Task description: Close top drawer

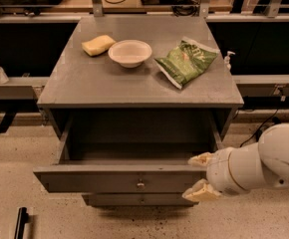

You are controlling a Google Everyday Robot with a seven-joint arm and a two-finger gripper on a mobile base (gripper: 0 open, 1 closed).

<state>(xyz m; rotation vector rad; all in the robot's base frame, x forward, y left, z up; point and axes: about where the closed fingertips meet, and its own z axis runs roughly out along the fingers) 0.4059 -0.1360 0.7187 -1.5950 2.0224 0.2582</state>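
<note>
The top drawer [119, 179] of the grey cabinet [134, 91] is pulled far out. Its deep box is empty, and its flat front panel carries a small round metal knob [141, 185]. My gripper [198, 176] is at the right end of the drawer's front panel, with the white arm [264, 164] coming in from the right. Its tan fingers are spread apart: the upper fingertip [199, 159] is at the panel's top edge and the lower one [197, 193] at its bottom edge. It holds nothing.
On the cabinet top lie a yellow sponge [98, 45], a white bowl [129, 52] and a green chip bag [186, 62]. A narrower drawer front [134, 199] shows below the open drawer. A small bottle [228, 59] stands at the right, and a black object [20, 222] lies on the floor at the left.
</note>
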